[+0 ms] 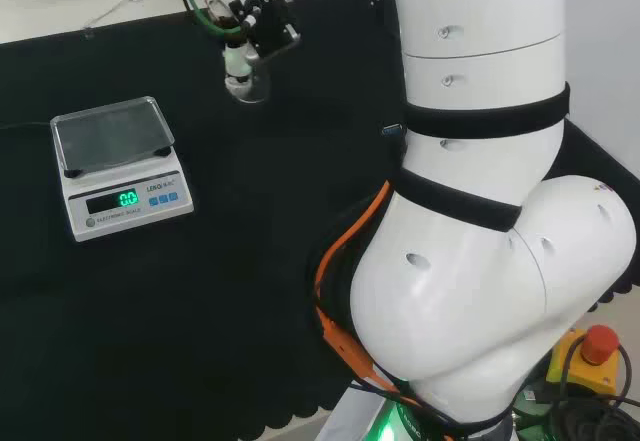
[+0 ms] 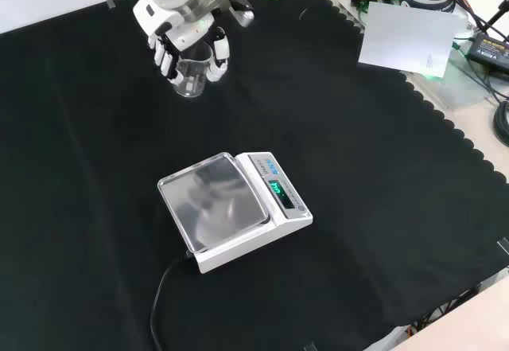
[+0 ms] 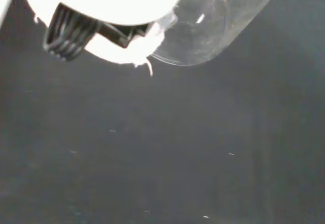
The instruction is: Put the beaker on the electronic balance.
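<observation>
In the front view the hand [image 2: 184,39] sits at the far left of the black cloth [image 2: 358,208], its fingers [image 2: 165,58] and thumb curled round a clear glass beaker [image 2: 191,76]. The beaker stands upright between them, its base close to the cloth; whether it touches the cloth or hangs just above it cannot be told. It looks empty.

The balance [image 2: 235,208] stands well apart from the beaker, nearer the camera and slightly to the right in this view, around the middle of the cloth. Its square shiny pan [image 2: 213,201] is bare, and a lit green display [image 2: 277,188] faces right. A dark cable [image 2: 163,295] runs from its near left corner toward the cloth's near edge.

In the head view the hand [image 1: 258,23] shows at the top centre with the beaker [image 1: 243,79] beneath it, left of the big white arm links [image 1: 480,191]. The balance [image 1: 118,166] lies to the left and nearer, its pan [image 1: 110,136] bare.

In the wrist view the beaker [image 3: 208,26] appears close and large beside a bright white part of the hand [image 3: 109,10], over dark cloth [image 3: 162,158].
</observation>
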Motion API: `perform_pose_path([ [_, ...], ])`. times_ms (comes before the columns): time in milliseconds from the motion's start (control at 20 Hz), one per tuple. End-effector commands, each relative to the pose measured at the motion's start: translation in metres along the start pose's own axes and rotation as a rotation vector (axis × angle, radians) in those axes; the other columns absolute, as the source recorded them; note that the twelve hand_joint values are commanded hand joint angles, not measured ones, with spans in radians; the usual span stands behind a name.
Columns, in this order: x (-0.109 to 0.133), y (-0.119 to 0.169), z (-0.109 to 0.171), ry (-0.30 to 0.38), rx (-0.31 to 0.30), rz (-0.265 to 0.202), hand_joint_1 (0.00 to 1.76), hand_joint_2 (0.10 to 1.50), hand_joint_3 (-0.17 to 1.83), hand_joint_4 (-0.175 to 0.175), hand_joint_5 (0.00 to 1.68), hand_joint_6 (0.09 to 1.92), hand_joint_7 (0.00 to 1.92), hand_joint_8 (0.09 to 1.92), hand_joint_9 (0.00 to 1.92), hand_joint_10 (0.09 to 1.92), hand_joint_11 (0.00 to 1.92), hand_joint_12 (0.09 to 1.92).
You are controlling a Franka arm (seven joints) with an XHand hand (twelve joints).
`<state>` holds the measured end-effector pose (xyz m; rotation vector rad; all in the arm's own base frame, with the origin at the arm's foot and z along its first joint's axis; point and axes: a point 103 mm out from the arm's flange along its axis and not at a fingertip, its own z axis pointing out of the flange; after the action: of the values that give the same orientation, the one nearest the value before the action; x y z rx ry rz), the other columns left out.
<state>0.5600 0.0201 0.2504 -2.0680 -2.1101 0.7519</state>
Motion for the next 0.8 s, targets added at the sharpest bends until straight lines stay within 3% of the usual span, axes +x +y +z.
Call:
perform_pose_path([
  [50,0.036,-0.007,-0.019,-0.004,-0.03,-0.09,1.19,0.48,0.72,0.044,0.94,0.95,0.92,1.1,1.07,0.7,0.81,1.25],
  [550,0.079,-0.01,-0.033,-0.019,-0.048,-0.151,1.2,0.47,0.73,0.039,0.94,0.95,0.92,1.1,1.08,0.7,0.82,1.24],
  [650,0.049,0.001,-0.012,0.013,-0.056,-0.16,1.2,0.47,0.73,0.037,0.95,0.95,0.93,1.1,1.08,0.7,0.82,1.24],
  [800,0.053,0.005,-0.011,0.003,-0.067,-0.164,1.2,0.47,0.73,0.035,0.95,0.95,0.93,1.1,1.08,0.7,0.83,1.24],
])
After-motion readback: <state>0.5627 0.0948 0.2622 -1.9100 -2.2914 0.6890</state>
